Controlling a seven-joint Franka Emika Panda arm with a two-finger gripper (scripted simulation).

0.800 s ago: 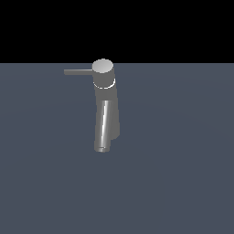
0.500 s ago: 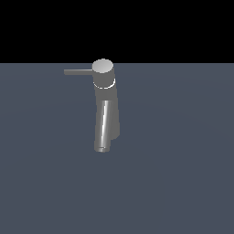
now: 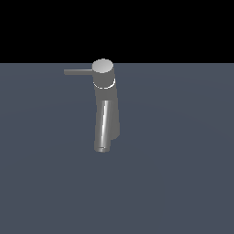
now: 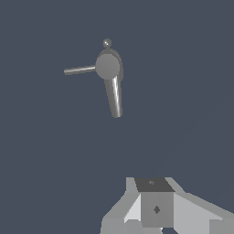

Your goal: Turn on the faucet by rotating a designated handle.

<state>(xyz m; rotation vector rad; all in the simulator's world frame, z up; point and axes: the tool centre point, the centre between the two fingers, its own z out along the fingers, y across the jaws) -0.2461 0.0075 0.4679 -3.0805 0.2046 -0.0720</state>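
Going left to right in the exterior view: the handle (image 3: 77,71) sticks out level toward the exterior view's left from the round cap of the faucet (image 3: 106,107), which stands upright on the flat grey surface (image 3: 183,160). The shiny spout slants down toward the camera. Nothing else is there, and the arm isn't in that view at all.

Wrist view: you see the same faucet (image 4: 109,68) from above, with the handle (image 4: 80,70) as a thin rod off the cap and the spout as the thicker tube. The gripper (image 4: 155,208) shows only as part of its grey body at the frame edge, well apart from the faucet. No fingertips are visible, so I can't tell how far open it is. It isn't holding anything that I can see.

Progress, as I judge it: nothing is done yet. There's no contact with the handle and no sign it's been rotated. You have the whole job left: approach, get onto the rod, not the spout, then swing it around the cap.

Markings: none. No brand, label or readable text on the faucet, surface or gripper.
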